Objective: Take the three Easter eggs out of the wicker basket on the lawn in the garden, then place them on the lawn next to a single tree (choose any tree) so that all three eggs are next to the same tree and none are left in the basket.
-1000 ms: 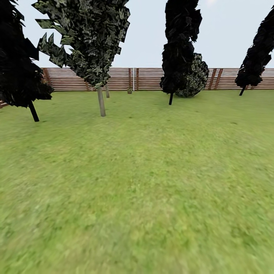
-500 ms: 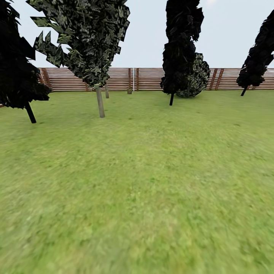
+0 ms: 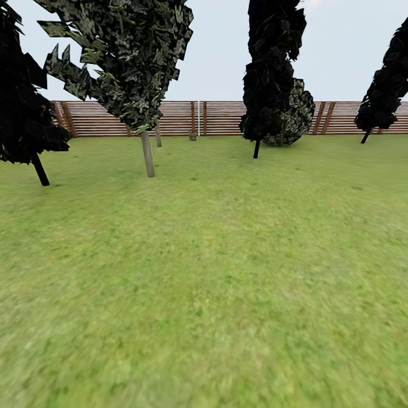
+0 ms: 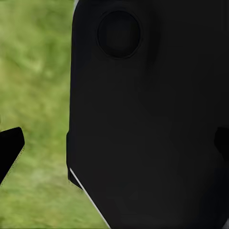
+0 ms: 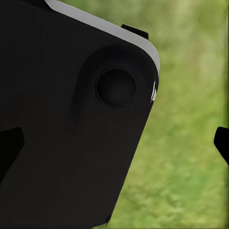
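Only the head camera has crept forward: the tree (image 3: 148, 154) stands at eleven o'clock on the lawn (image 3: 226, 272); possibly the wicker basket (image 3: 192, 136) by the fence (image 3: 170, 118). Gripper openings: cannot tell.

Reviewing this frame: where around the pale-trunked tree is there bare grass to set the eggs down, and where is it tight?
Open lawn runs from the near foreground up to the pale-trunked tree and on its side toward the black-trunked tree. It is more hemmed in behind the trunk, toward the fence, and toward the leaning black tree.

Wide green lawn (image 3: 215, 272) holds a pale-trunked tree (image 3: 147, 154).
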Available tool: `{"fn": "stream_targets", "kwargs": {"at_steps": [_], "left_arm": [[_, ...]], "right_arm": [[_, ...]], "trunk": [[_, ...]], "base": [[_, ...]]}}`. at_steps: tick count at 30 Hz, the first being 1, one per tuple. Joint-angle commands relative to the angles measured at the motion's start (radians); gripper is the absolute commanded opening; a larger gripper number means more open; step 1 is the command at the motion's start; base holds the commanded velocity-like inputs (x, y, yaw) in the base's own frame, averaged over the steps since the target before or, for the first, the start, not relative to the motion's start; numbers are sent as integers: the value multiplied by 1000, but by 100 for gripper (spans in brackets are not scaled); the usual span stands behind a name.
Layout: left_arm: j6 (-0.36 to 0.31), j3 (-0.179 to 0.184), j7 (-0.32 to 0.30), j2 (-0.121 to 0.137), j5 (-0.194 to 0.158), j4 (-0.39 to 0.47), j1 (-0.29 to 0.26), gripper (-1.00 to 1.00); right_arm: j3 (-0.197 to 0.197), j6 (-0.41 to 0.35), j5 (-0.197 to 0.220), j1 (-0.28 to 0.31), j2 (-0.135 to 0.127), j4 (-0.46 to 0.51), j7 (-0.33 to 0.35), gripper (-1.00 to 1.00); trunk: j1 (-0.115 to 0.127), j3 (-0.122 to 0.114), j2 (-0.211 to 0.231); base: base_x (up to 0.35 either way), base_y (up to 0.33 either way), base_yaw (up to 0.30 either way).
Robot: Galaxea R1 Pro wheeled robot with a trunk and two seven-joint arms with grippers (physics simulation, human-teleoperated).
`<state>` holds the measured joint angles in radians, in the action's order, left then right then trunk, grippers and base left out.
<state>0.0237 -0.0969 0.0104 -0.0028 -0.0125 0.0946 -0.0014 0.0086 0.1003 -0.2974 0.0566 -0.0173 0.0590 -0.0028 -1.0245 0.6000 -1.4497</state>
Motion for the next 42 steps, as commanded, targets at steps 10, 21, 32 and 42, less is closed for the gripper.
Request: {"fn": "stream_targets", "kwargs": {"at_steps": [10,21,32,42], "left_arm": [[2,-5,0,0,-1,0,0,100],[2,-6,0,0,-1,-1,0,100],[2,-6,0,0,-1,-1,0,100],[2,-6,0,0,-1,-1,0,100]], "right_arm": [[1,3,-5,0,1,-1,0,100],[1,3,-5,1,0,-1,0,100],[1,3,-5,1,0,-1,0,100],[0,3,-5,0,0,-1,0,100]], "trunk": [[-1,1,0],[-1,1,0],[-1,1,0],[-1,1,0]], "base": [[327,0,0],[327,0,0],[327,0,0],[327,0,0]]}}
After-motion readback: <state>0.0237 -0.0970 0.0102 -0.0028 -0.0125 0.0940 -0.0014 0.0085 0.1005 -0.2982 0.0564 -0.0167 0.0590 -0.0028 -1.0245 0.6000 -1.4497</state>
